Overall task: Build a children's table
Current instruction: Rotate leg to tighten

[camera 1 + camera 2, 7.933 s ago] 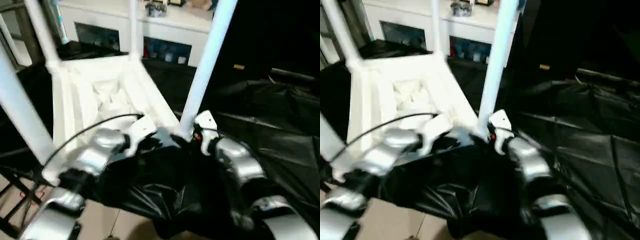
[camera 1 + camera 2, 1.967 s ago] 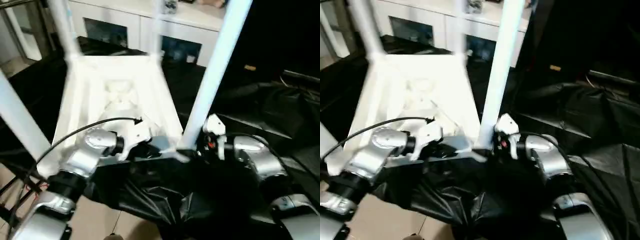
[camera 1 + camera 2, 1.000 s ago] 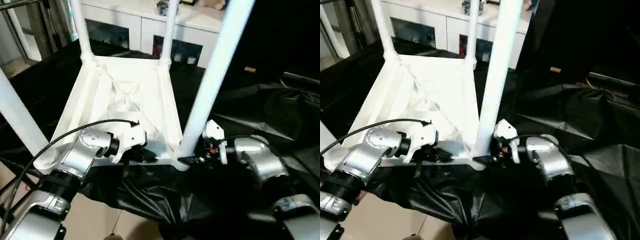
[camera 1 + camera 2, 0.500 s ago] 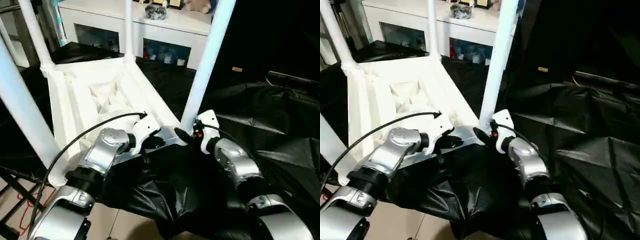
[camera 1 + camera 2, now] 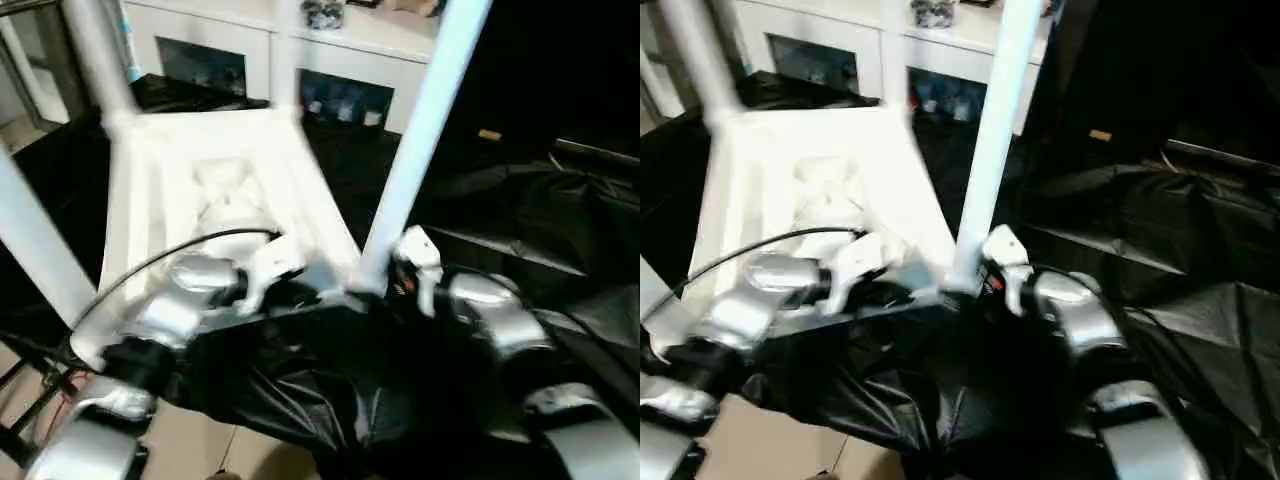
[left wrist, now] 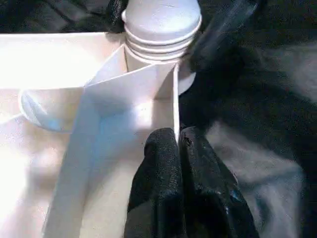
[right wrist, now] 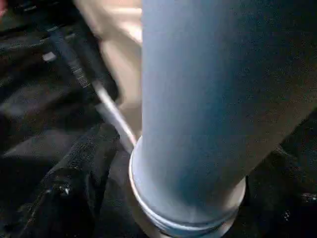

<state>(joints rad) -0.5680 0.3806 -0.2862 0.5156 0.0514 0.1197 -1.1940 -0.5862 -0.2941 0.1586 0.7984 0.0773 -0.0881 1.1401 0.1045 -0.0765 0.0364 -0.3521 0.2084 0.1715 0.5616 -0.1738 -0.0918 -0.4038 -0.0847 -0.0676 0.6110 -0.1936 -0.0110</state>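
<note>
Black plastic sheeting (image 5: 330, 400) is covering the desk nearest the robot, and the upturned tabletop (image 5: 200, 190) is lying on it with its ribbed underside facing up. At the tabletop's near edge the left gripper (image 6: 178, 144) is keeping its jaws pinched shut on the thin white rim, just beside the near right corner socket (image 6: 161, 39). On the other side of that socket the right gripper (image 5: 985, 275) is sitting against the foot of the near right leg (image 5: 420, 130); its jaws have been spreading over the last second, and in the right wrist view one black finger (image 7: 74, 168) is standing clear of the tube, so the grip on the leg is being let go. The leg is staying upright in its socket without that hold, which suggests it is seated. Farther back, the far left leg (image 5: 95, 60) and the far right leg (image 5: 285, 50) are also rising from their corners, and the near left leg (image 5: 35, 240) is standing at the left edge. With all four in place, assembly looks nearly finished; turning the table over seems the remaining step. Behind it a white cabinet (image 5: 330, 60) is standing.
</note>
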